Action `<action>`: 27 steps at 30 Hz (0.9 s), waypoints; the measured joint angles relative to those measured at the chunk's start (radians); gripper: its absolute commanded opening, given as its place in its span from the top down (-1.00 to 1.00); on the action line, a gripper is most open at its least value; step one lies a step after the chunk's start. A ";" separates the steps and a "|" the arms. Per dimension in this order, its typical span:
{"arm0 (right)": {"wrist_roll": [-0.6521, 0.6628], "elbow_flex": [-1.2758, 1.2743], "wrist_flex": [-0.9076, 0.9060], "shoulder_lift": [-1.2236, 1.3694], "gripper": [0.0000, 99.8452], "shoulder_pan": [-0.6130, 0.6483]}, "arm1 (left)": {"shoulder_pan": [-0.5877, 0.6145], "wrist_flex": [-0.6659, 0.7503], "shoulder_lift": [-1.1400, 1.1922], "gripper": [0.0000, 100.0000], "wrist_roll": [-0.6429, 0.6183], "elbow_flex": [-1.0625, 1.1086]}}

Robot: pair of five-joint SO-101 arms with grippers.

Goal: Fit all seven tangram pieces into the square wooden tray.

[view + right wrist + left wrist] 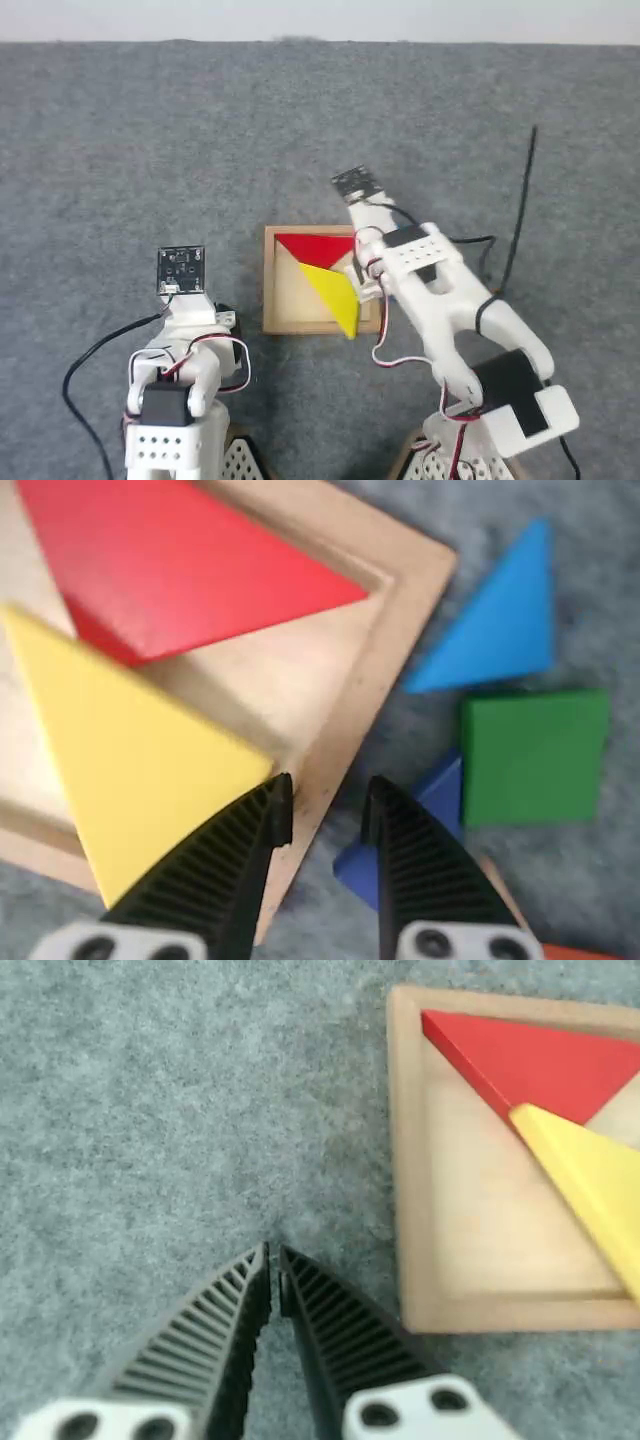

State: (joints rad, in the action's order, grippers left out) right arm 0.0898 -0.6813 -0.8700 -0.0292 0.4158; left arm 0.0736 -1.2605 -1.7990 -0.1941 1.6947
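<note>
The square wooden tray (282, 300) lies at the table's middle. A red triangle (320, 246) sits flat in its far part. A yellow triangle (335, 290) lies slanted, one corner sticking out over the tray's near rim. My right gripper (328, 795) is open, straddling the tray's rim (350, 730), one finger beside the yellow triangle (130, 750). Beyond the rim on the carpet lie a blue triangle (495, 620), a green square (535, 755) and a dark blue piece (440, 790), partly hidden. My left gripper (273, 1255) is shut, empty, over carpet left of the tray (410, 1160).
Grey carpet covers the table. The right arm (440, 290) hangs over the tray's right side and hides the loose pieces there in the high view. An orange piece's edge (590, 952) peeks in near the dark blue one. A black cable (520, 210) runs at the right.
</note>
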 measured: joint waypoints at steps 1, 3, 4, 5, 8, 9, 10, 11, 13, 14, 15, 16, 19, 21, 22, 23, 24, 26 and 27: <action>0.002 0.000 -0.003 0.000 0.77 -0.018 | 0.000 0.000 0.000 0.97 0.000 0.000; 0.003 0.000 -0.006 0.000 0.77 -0.055 | 0.000 0.000 0.000 0.97 0.000 0.000; 0.003 0.002 -0.009 0.000 0.77 -0.075 | 0.000 0.000 0.000 0.97 0.000 0.000; 0.003 0.002 -0.009 0.000 0.76 -0.095 | 0.000 0.000 0.000 0.97 0.000 0.000; 0.003 0.000 -0.009 0.000 0.76 -0.130 | 0.000 0.000 0.000 0.97 0.000 0.000; 0.003 0.000 -0.009 0.002 0.76 -0.132 | 0.000 0.000 0.000 0.97 0.000 0.000; 0.003 0.000 -0.009 0.002 0.76 -0.130 | 0.000 0.000 0.000 0.97 0.000 0.000; 0.003 0.000 -0.009 0.002 0.76 -0.127 | 0.000 0.000 0.000 0.97 0.000 0.000; 0.005 -0.003 -0.014 0.003 0.76 -0.112 | 0.000 0.000 0.000 0.97 0.000 0.000; 0.005 -0.005 -0.014 -0.002 0.76 -0.106 | 0.000 0.000 0.000 0.97 0.000 0.000; 0.006 -0.011 -0.015 -0.014 0.76 -0.098 | 0.000 0.000 0.000 0.97 0.000 0.000; 0.006 -0.023 -0.020 -0.034 0.76 -0.089 | 0.000 0.000 0.000 0.97 0.000 0.000; 0.008 -0.071 -0.031 -0.098 0.76 -0.066 | 0.000 0.000 0.000 0.97 0.000 0.000; 0.008 -0.118 -0.034 -0.132 0.76 -0.066 | 0.000 0.000 0.000 0.97 0.000 0.000; 0.008 -0.138 -0.035 -0.141 0.76 -0.066 | 0.000 0.000 0.000 0.97 0.000 0.000; 0.008 -0.157 -0.035 -0.149 0.76 -0.061 | 0.000 0.000 0.000 0.97 0.000 0.000; 0.008 -0.167 -0.038 -0.152 0.76 -0.054 | 0.000 0.000 0.000 0.97 0.000 0.000; 0.015 -0.170 -0.038 -0.157 0.76 -0.038 | 0.000 0.000 0.000 0.97 0.000 0.000; 0.021 -0.173 -0.038 -0.157 0.76 -0.028 | 0.000 0.000 0.000 0.97 0.000 0.000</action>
State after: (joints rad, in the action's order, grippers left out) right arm 0.1112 -0.8546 -0.9083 -0.1857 0.3882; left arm 0.0736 -1.2605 -1.7990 -0.1941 1.6947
